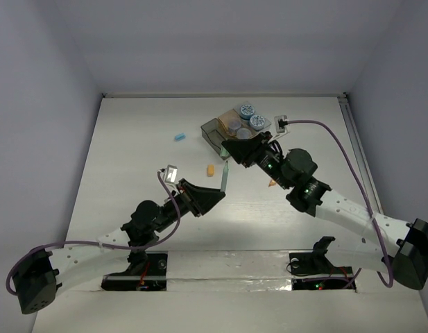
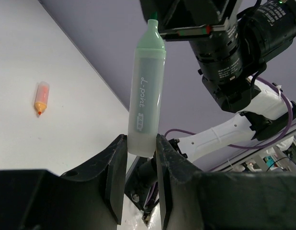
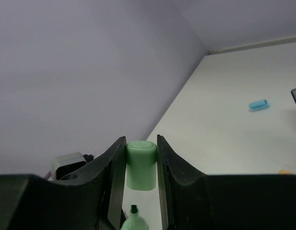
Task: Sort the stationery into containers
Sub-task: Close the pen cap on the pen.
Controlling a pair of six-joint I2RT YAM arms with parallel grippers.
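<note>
green highlighter (image 2: 147,96) is the thing in play, held up in the air near the middle of the top view and not in any box yet. its cap is off, so i'd call this a two-handed cap step, though i can't tell if the cap is going on or coming off. if it's going on, the next move needs the cap and nib lined up dead straight before pushing, then the pen goes over to the containers (image 1: 212,132) up and right of centre.

claws, left to right: the left gripper (image 2: 140,143) is clamped on the bottom end of the barrel, jaws only as wide as the pen, bare nib (image 3: 134,209) pointing at the other arm. the right gripper (image 3: 141,141) is pinched on the green cap (image 3: 141,165), both pads on its sides, cap just off the nib and not touching it.
</note>
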